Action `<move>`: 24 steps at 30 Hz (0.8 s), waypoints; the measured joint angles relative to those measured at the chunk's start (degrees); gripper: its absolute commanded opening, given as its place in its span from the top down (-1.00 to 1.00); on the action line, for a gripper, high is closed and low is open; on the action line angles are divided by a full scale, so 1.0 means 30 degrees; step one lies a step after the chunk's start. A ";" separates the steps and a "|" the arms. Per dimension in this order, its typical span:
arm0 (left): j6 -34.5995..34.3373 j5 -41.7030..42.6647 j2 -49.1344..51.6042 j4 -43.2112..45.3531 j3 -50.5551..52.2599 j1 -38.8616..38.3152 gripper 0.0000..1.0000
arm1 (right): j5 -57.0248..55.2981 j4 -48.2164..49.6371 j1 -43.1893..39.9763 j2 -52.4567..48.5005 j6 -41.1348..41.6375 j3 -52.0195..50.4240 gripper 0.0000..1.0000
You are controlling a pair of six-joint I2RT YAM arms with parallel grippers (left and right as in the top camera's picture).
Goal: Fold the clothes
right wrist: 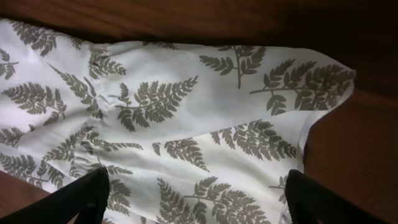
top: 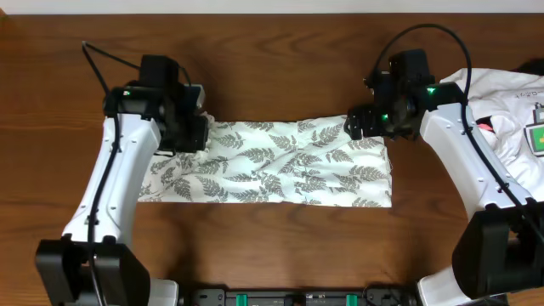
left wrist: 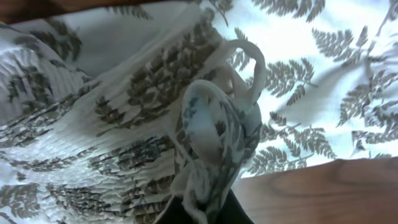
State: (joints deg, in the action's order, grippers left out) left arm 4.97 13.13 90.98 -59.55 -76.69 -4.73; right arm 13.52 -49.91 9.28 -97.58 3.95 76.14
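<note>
A white garment with a grey fern print (top: 280, 166) lies spread across the middle of the wooden table, folded into a long band. My left gripper (top: 194, 127) is shut on a bunched strap and edge of it (left wrist: 214, 155) at its back left corner. My right gripper (top: 361, 126) hovers over the back right corner, jaws wide open and empty, with the fern cloth (right wrist: 186, 124) flat between the fingers (right wrist: 196, 196).
A pile of white clothes (top: 510, 106) with a green and yellow tag lies at the right edge behind my right arm. Bare wooden table (top: 272, 246) lies in front of the garment and behind it.
</note>
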 measured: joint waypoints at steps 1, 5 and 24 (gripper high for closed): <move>0.0000 -0.0007 0.0000 0.0000 0.0102 -0.0087 0.87 | 0.0000 0.0000 0.0000 0.0000 0.0007 0.0000 -0.77; 0.0051 -0.0015 0.0000 0.0087 0.0153 -0.0452 0.70 | 0.0000 0.0000 0.0000 0.0000 0.0073 0.0000 -0.77; 0.0000 -0.0080 0.0000 0.1020 0.0153 -0.1195 0.41 | -0.0007 -0.0029 0.0000 0.0000 0.0138 0.0000 -0.79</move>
State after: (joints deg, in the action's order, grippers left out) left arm 4.97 12.88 90.98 -56.49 -76.23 -8.32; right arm 13.50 -50.00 9.28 -97.58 4.36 76.14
